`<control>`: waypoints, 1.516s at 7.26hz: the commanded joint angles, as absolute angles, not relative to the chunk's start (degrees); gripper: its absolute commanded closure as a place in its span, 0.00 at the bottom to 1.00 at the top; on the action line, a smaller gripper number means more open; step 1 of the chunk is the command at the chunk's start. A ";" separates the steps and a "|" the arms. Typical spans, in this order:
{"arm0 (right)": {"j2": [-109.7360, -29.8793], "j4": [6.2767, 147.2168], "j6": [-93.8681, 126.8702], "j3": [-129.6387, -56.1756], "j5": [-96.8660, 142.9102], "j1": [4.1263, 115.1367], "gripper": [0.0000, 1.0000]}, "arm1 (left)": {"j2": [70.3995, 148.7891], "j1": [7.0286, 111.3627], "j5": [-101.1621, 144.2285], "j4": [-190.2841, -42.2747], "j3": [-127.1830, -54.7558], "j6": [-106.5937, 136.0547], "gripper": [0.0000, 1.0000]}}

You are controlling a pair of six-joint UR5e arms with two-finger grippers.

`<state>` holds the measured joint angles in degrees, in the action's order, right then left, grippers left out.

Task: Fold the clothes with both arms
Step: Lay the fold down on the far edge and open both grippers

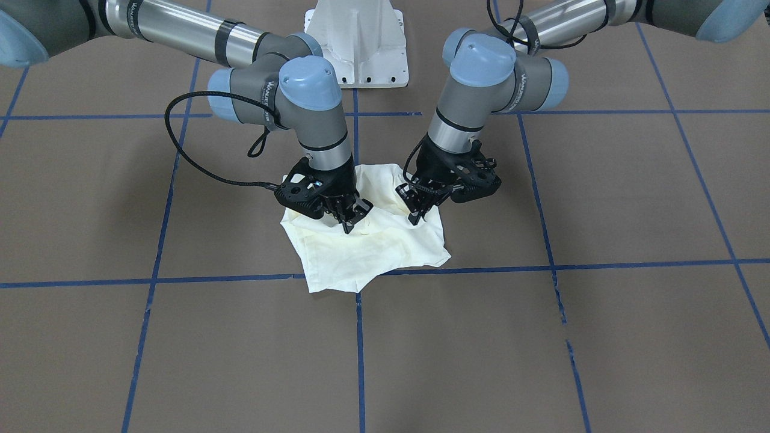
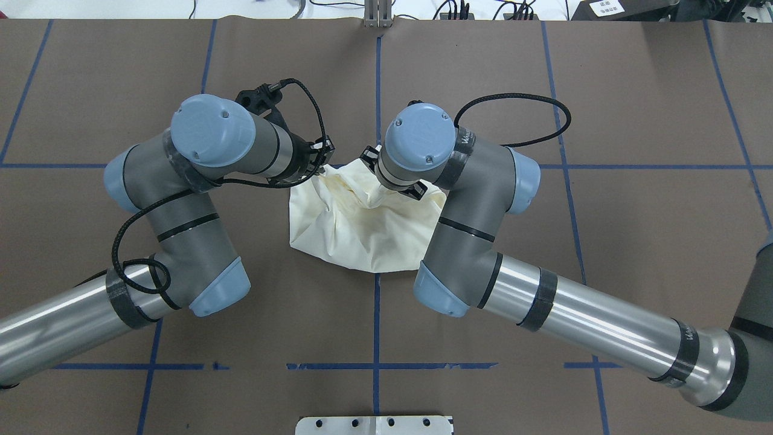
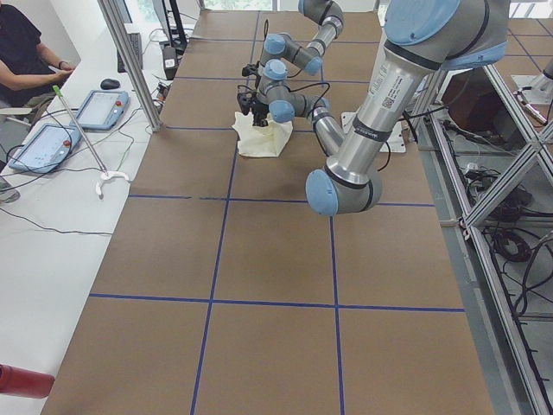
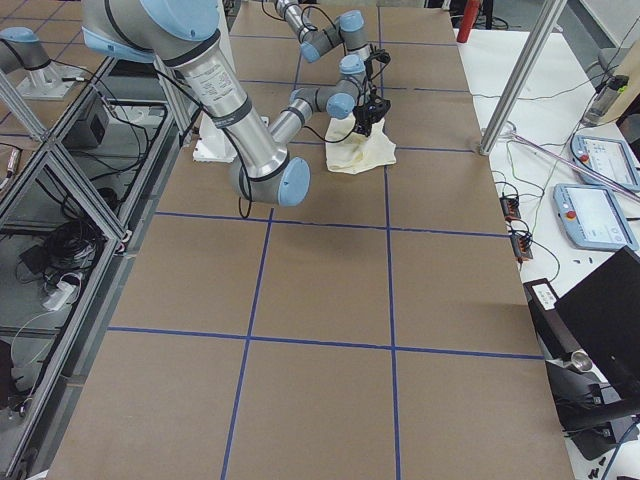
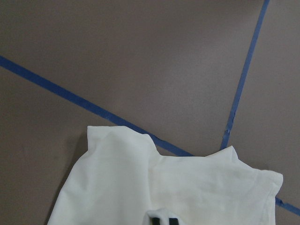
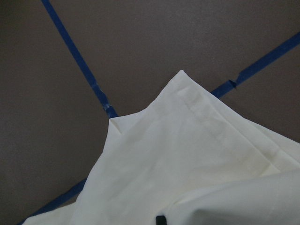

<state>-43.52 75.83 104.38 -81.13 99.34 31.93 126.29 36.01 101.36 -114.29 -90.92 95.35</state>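
Nothing reads with certainty. White lettering (image 1: 263,90) runs around the wrist sleeve of the grey metal right arm with light blue joint caps (image 1: 313,129) and of the matching left arm (image 1: 463,102), too blurred to spell out. A white paper label (image 2: 604,7) lies on a dark box (image 2: 643,6) past the desk's (image 2: 664,90) far right corner, its print too small.
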 commanded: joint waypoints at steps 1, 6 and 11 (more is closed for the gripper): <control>-42.98 75.67 103.54 -78.67 104.12 35.75 1.00 | 126.91 36.56 101.25 -116.02 -88.68 95.01 1.00; -42.54 71.58 102.92 -76.57 105.56 37.44 0.95 | 127.09 38.23 101.25 -116.02 -88.24 92.37 1.00; -42.01 70.49 101.27 -74.36 109.04 40.68 0.00 | 128.49 41.12 101.42 -115.93 -85.26 89.93 0.00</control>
